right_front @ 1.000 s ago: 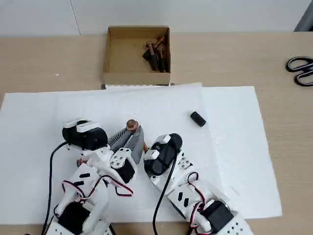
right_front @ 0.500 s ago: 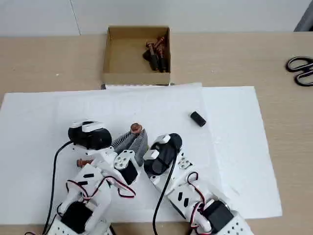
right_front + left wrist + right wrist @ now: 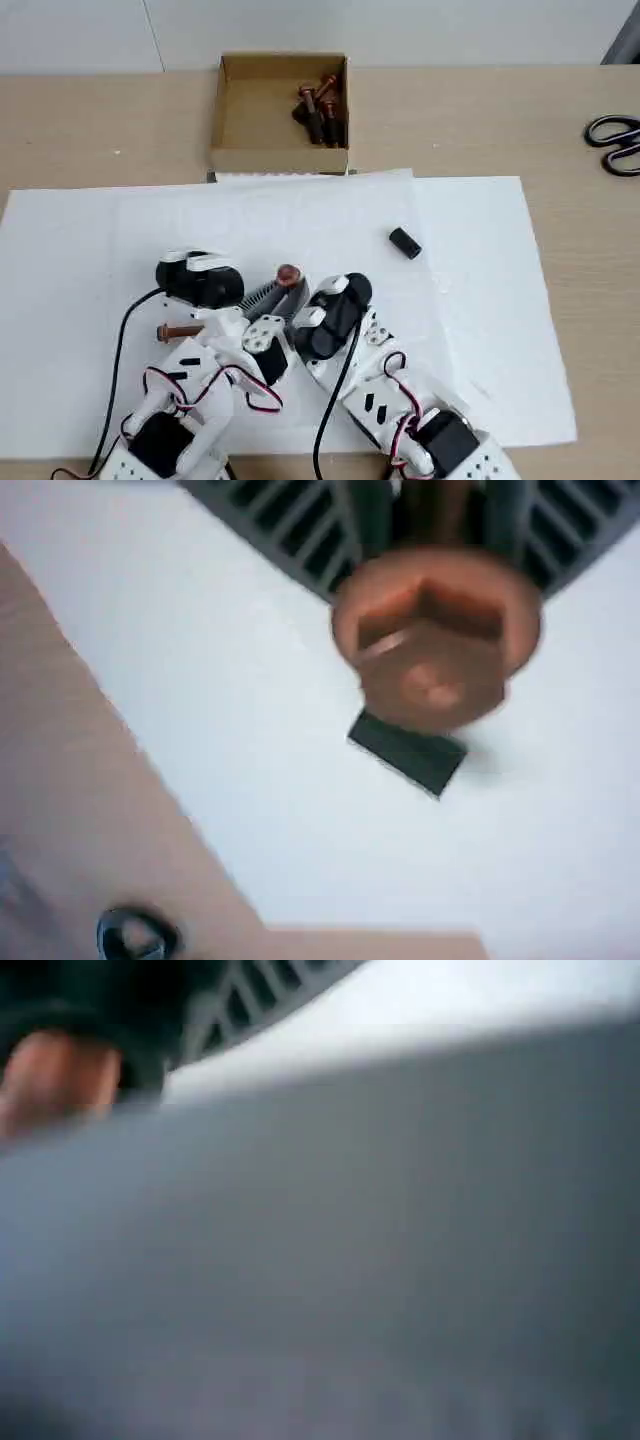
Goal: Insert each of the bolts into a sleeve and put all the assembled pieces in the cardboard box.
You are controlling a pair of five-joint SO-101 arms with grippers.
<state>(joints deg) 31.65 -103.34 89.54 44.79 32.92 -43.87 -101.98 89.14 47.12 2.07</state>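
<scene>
A large white paper sheet (image 3: 80, 260) covers the near part of the light wooden worktop (image 3: 100, 110). At the lower left of the high view, a loose copper-coloured hex-head bolt (image 3: 180, 330) lies flat on the paper, just beside the white-and-black left arm (image 3: 200, 283). That arm's grey ribbed jaws are closed on a second copper bolt (image 3: 288, 273). They grip its shank so that the flanged head sticks out past their tips, toward the upper right of the frame. In the left wrist view this held bolt (image 3: 435, 645) shows head-on between the two ribbed jaws.

In the upper centre-left of the high view, an open brown cardboard box (image 3: 280, 158) stands on the bare worktop, with its near wall at the far edge of the paper. A cluster of assembled pieces (image 3: 320, 105), copper bolts in black sleeves, lies against its right-hand wall.

At lower centre, the white-and-black right arm (image 3: 335, 308) sits just beside the left arm's jaws. I cannot tell whether its own jaws are open or closed.

Right of centre, a short black cylindrical sleeve (image 3: 404, 242) lies on its side on the paper, apart from both arms. The left wrist view shows this sleeve (image 3: 408, 752) on the paper beyond the bolt's head.

At the right edge, black-handled scissors (image 3: 615, 140) rest on the bare worktop, off the paper.
</scene>
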